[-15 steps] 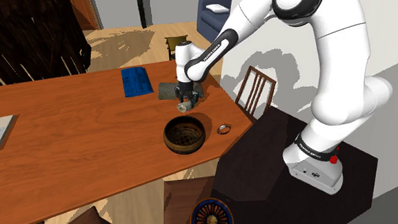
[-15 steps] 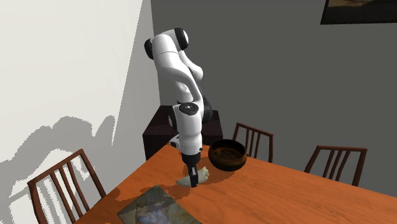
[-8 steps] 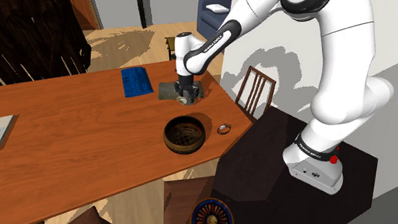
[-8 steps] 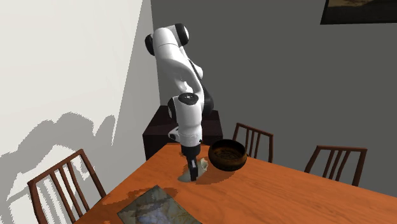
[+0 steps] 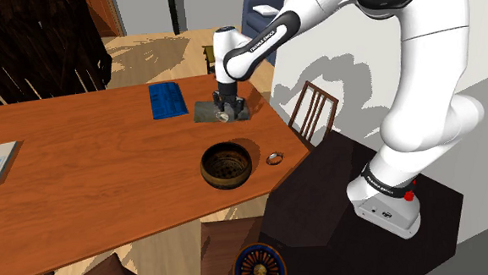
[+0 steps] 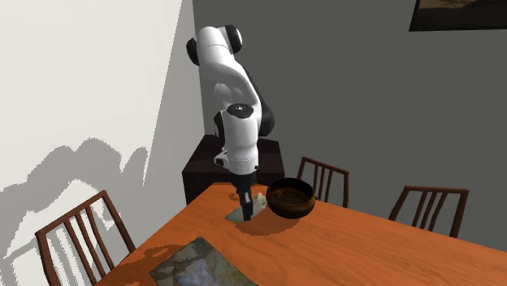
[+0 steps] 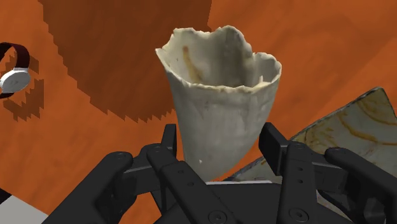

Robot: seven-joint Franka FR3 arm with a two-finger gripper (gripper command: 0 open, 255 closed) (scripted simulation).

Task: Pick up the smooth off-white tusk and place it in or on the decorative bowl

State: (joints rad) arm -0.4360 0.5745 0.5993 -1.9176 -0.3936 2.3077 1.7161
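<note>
Tool (image 7: 219, 143) clenched on the off-white tusk (image 7: 219, 89). I see both black fingers (image 7: 168, 143) pressed against its narrow end, with the ragged wide mouth pointing away from the tool. The orange-brown desk (image 5: 83, 165) lies beyond it. A grey patterned mat (image 7: 356, 127) sits below one side of the tool. The dark decorative bowl (image 5: 226, 164) stands on the desk, near the tool but apart from it. A small watch (image 7: 14, 79) lies off the tusk's other side.
</note>
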